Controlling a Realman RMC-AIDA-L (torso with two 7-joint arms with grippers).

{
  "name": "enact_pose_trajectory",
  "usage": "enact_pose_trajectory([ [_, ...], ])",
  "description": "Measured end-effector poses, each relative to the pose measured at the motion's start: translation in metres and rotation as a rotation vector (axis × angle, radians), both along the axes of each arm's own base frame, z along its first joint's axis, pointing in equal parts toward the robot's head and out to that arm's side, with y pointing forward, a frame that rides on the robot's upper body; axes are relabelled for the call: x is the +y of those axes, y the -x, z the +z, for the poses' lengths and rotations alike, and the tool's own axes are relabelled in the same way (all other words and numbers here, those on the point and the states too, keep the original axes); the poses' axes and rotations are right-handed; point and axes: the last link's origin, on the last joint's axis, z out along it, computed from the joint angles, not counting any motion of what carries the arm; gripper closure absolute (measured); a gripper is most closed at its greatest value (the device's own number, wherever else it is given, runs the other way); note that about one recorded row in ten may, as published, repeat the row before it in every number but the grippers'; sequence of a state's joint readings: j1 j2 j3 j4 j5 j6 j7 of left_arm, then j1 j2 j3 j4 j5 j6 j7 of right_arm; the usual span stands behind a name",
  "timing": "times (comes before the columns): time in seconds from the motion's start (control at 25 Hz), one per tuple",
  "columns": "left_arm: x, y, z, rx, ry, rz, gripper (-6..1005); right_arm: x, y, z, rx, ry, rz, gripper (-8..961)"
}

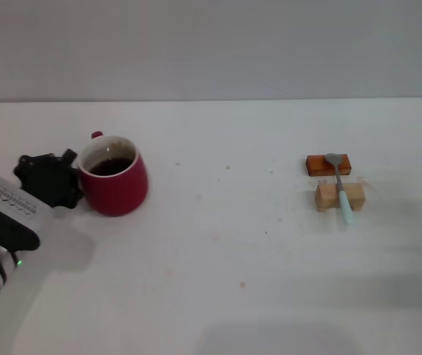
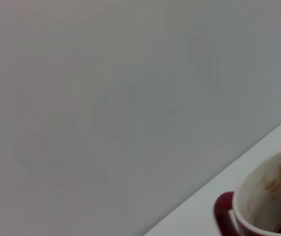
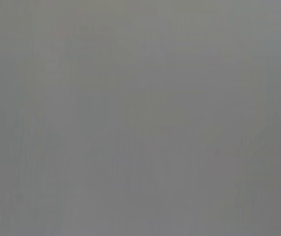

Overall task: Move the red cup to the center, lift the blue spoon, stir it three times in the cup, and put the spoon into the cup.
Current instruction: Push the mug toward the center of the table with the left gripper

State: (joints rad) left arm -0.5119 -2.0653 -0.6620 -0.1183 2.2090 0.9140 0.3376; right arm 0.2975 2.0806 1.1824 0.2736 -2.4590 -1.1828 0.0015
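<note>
Resting at left on the matte white counter (image 1: 218,266), the squat glossy red cup (image 1: 114,185) holds dark liquid; the black left end effector (image 1: 48,180) touches it, fingers closed. The slim blue spoon (image 1: 341,191) bridges two blocks (image 1: 338,196), right.

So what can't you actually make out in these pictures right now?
- Left gripper: head view, pressed beside the red cup; fingers closed, grip on it unclear.
- Red cup in left wrist view: cut off by the frame edge.
- Right gripper: in no view; right wrist view shows only grey.
- Blue spoon: too small for detail.
</note>
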Motion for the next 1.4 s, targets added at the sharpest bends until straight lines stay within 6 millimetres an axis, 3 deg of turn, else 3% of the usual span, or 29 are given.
enact_pose_trajectory([
  [0.68, -0.001, -0.026, -0.025, -0.038, 0.086, -0.075, 986, 0.001, 0.001, 0.0, -0.002, 0.001, 0.003, 286],
  [0.76, -0.006, -0.033, -0.036, -0.05, 0.124, -0.095, 985, 0.001, 0.001, 0.0, -0.001, 0.001, 0.003, 286],
  [1.4, -0.02, -0.051, -0.06, -0.084, 0.217, -0.149, 980, 0.002, 0.002, 0.0, 0.0, 0.002, 0.009, 286],
])
